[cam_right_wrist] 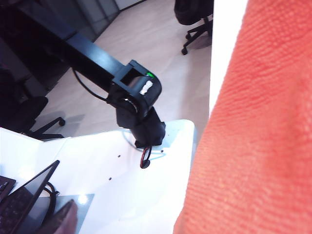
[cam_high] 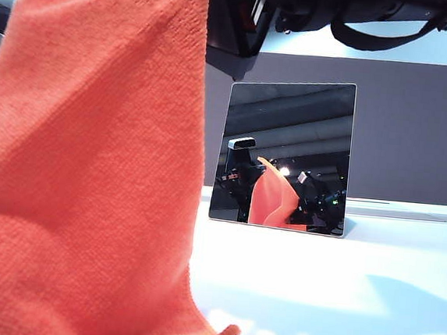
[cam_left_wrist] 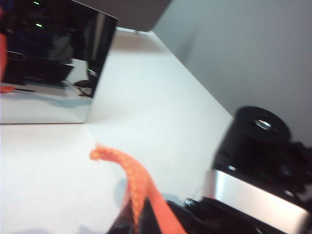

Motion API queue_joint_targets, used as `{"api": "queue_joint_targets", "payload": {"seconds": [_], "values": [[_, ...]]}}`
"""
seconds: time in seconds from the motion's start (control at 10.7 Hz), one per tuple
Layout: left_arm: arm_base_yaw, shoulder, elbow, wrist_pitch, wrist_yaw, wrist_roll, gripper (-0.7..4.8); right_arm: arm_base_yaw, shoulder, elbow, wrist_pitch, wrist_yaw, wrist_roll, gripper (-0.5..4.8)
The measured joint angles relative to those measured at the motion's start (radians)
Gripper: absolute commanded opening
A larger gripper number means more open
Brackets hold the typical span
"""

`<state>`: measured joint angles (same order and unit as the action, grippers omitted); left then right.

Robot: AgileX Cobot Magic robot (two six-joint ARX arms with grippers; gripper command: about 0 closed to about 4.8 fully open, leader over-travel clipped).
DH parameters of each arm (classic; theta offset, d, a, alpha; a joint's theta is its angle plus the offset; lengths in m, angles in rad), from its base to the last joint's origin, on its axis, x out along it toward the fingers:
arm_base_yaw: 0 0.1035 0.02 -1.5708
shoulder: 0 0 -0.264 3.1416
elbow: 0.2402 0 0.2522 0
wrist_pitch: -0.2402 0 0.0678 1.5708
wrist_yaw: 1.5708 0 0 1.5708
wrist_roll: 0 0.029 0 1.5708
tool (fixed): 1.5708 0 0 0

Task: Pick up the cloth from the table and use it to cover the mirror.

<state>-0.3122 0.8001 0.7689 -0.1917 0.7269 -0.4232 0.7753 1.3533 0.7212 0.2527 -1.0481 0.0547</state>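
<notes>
Jaws: left gripper (cam_left_wrist: 146,222) clamped on a corner of the bright orange fuzzy microfibre cloth (cam_high: 91,164), raised in front of the camera; right gripper's state cannot be told, its view partly filled by cloth. Cloth hangs limp, tail touching the white table (cam_high: 337,303), beside the upright square frameless mirror (cam_high: 283,153). Soft, light; best held at two top corners.

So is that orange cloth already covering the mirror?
No: in the exterior view the cloth hangs in the air left of the mirror, whose whole face shows bare.
</notes>
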Motion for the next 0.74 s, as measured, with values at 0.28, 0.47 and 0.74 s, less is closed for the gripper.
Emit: {"api": "queue_joint_targets", "payload": {"seconds": [0.28,0.47,0.74], "values": [[0.0,0.001,0.0,-0.195,-0.315,0.054,-0.05,0.004,0.004,0.0,-0.045,0.001,-0.003,3.06],[0.0,0.0,0.0,-0.139,-0.364,0.068,-0.05,0.01,0.033,0.0,-0.046,0.076,-0.003,3.06],[0.0,0.002,0.026,-0.082,-0.364,0.045,-0.05,0.01,0.208,0.0,0.001,0.166,-0.006,3.06]]}}
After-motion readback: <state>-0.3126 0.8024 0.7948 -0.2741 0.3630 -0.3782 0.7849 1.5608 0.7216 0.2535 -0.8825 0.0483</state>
